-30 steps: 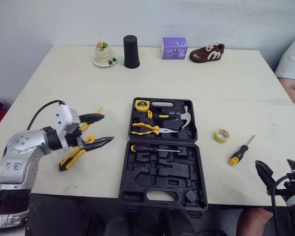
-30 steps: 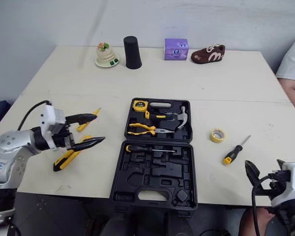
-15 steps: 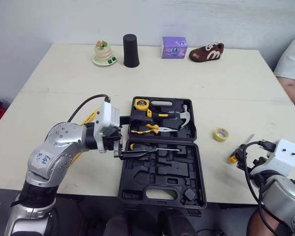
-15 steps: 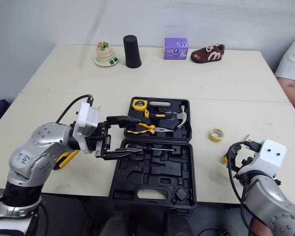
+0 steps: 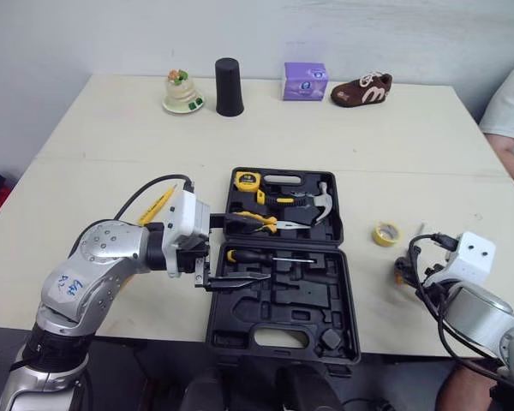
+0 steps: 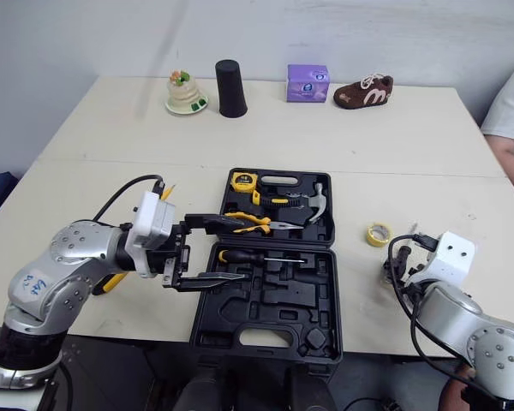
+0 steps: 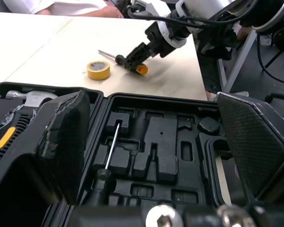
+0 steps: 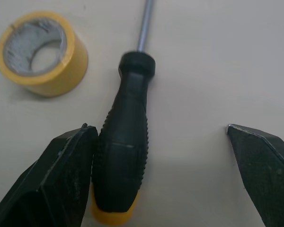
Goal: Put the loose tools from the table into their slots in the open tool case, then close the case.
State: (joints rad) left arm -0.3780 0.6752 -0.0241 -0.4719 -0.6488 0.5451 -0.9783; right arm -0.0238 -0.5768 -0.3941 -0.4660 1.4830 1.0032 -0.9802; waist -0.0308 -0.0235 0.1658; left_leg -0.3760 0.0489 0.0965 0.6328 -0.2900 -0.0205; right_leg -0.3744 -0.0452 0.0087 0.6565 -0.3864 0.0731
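**Right gripper down at the loose screwdriver; left gripper spread over the case**

Changes, near first: half a second back the right gripper [image 8: 157,127] hung just short of the screwdriver [image 8: 125,142]. Now it has dropped over it. Its jaws stand wide, one finger [image 8: 61,175] touching the black handle and the other well apart. Nothing is grasped, and the screwdriver lies flat on the table [image 5: 111,145], right of the case.

The left gripper [image 5: 240,251] has moved inward. It hovers over the left edge of the tool case [image 5: 325,291], jaws released and empty. A second ago it was out by the yellow-handled tool [image 6: 110,281], which now peeks from under that arm.

The case lies open. A slotted screwdriver [image 5: 257,257] sits in the near half. Pliers [image 5: 257,224], a hammer [image 5: 321,201] and a tape measure [image 5: 246,181] sit in the far half. A yellow tape roll [image 5: 387,234] lies just beyond the loose screwdriver.

Writing: the blue handwriting on the left arm shell is not legible. The purple box [image 5: 305,82] has print too small to read. The brown shoe [image 5: 361,90] bears a white M-like mark.

Far edge: a toy cake on a plate and a black cup [image 5: 229,88]. A person's sleeve [image 5: 510,103] is at the right.
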